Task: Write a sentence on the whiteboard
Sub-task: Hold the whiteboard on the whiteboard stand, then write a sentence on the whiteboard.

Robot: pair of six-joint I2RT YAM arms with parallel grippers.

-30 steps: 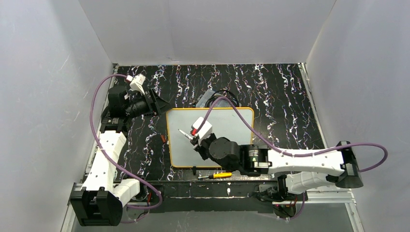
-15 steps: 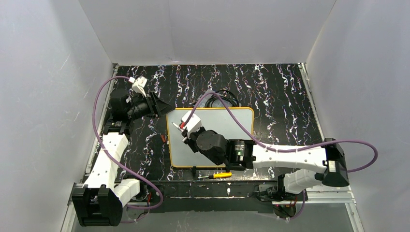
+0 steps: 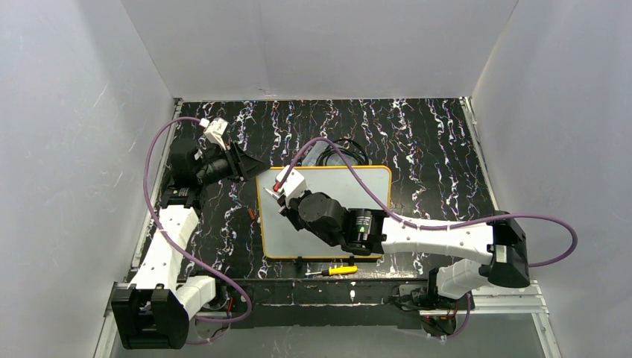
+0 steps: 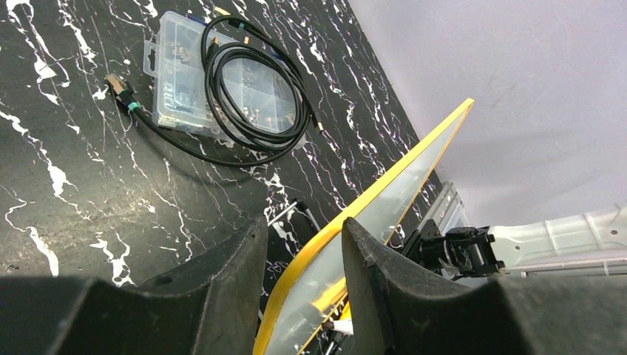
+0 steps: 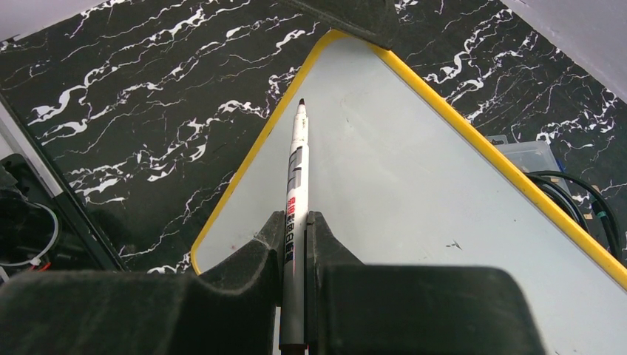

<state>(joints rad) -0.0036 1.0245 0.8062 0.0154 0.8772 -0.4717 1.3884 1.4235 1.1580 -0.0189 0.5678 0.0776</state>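
While left gripper (image 4: pixel 303 226) stays part open at whiteboard (image 5: pixel 384 170) corner | right gripper (image 5: pixel 294 222), pinching marker (image 5: pixel 298 159), has shifted toward that corner

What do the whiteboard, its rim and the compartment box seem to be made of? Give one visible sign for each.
The whiteboard: probably a smooth white coated panel; it has a faint sheen. Its rim: likely matt plastic; the yellow-orange colour is even and the corner rounded. The compartment box: clear hard plastic; the dividers show through.
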